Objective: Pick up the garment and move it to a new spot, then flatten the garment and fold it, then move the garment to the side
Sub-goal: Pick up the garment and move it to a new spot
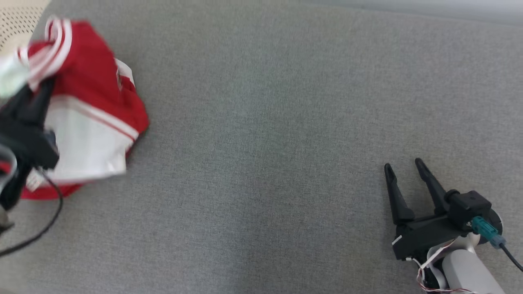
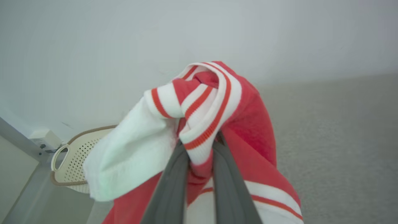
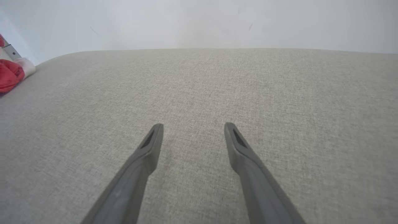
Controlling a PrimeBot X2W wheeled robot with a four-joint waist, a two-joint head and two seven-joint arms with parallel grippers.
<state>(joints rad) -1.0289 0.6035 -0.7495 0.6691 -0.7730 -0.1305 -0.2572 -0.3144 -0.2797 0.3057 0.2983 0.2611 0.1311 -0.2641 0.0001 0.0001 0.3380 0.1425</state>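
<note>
A basket (image 2: 73, 155) with holes sits by the grey pad's (image 1: 265, 143) far left corner. At the pad's left end, the left gripper (image 2: 200, 146) pinches a striped bunch of the red and white shirt (image 1: 94, 94). Over the pad's right side, the right gripper (image 1: 403, 164) is spread wide, holding nothing.

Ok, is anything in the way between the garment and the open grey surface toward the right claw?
Nothing visible does. The left claw grips the garment by its striped edge; the grey surface from there to the open right claw has nothing on it. The perforated basket sits beyond the garment, off that path.
</note>
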